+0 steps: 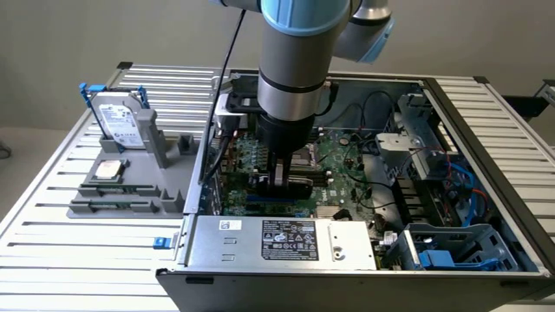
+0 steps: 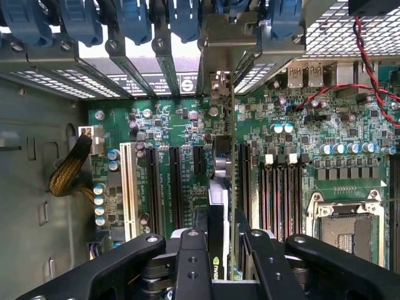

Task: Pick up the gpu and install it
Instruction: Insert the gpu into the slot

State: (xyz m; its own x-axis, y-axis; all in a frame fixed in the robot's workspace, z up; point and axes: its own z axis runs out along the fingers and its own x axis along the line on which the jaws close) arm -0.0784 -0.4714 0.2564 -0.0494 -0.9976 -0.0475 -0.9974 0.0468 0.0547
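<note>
Holding the gpu (image 2: 219, 181) edge-down in the claw (image 2: 220, 245), clamped across its upper edge, low inside the computer case (image 1: 455, 123) just above the motherboard (image 2: 181, 122). Best done by holding the card upright, parallel to the black expansion slots (image 2: 175, 187), squaring its edge over one slot, pressing straight and evenly, without rocking or scraping nearby capacitors (image 2: 100, 200).

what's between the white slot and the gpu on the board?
Three empty black slots, two long, one short, between the white slot and the gpu; seen in the wrist view.
</note>
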